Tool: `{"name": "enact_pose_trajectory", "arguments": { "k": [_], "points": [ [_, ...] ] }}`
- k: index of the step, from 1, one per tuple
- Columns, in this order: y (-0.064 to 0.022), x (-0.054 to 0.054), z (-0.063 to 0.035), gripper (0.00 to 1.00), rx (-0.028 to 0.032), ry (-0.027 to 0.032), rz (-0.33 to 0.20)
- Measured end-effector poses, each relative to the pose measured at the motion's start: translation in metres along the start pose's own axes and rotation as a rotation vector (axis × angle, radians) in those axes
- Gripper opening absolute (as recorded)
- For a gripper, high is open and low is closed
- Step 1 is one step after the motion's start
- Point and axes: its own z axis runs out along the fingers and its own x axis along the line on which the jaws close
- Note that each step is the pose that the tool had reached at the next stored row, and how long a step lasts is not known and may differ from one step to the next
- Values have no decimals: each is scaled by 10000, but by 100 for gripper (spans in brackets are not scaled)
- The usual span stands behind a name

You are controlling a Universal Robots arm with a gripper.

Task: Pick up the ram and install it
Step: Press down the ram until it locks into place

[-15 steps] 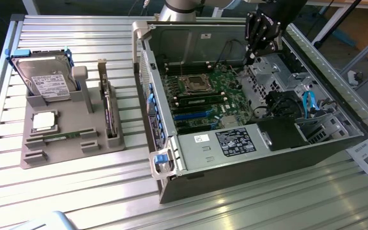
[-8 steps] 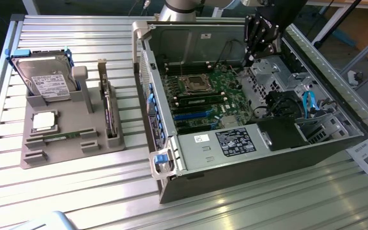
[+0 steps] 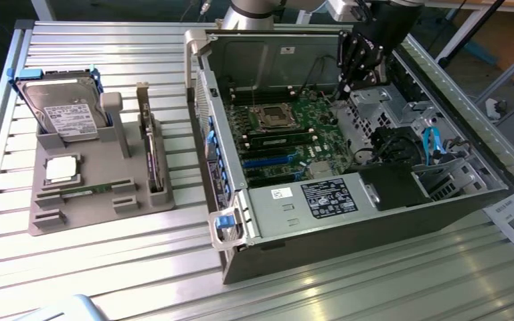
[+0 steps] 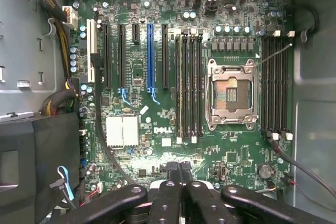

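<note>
In the exterior view, an open computer case [image 3: 347, 221] is seen lying on a slatted metal bench [image 3: 105, 267], with its motherboard [image 3: 293, 134] exposed. The black claw [image 3: 347, 83] is held up above the far part of the case, well to the right of the processor socket [image 3: 270, 115]. On the exterior view's left, well apart from the claw, a grey holder [image 3: 96, 207] is set on the bench. A hard drive [image 3: 61, 114] is stood upright at the holder's far end, and a square processor chip [image 3: 61, 169] is laid flat nearer its middle. The ram [image 3: 89, 192] is seen as a thin green stick lodged in a slot along the holder's near edge. It is untouched by the claw. A dark card [image 3: 154, 160] is stood on edge in the slot at the holder's side nearest the case.

In the wrist view, the motherboard [image 4: 136, 145] is looked down upon, with the open processor socket [image 4: 231, 95] and a bank of long memory slots [image 4: 189, 82] beside it. The claw [image 4: 178, 169] is shown with its fingers [image 4: 167, 192] brought together, and nothing is seen clamped between them. It is held above the board without contact.
</note>
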Motion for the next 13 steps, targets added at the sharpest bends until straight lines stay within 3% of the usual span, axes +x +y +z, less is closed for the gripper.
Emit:
{"name": "enact_pose_trajectory", "arguments": {
  "k": [7,13],
  "points": [
    [0,3,155,10,66,0,-2],
    [1,5,315,10,159,-1,-2]
  ]
}}
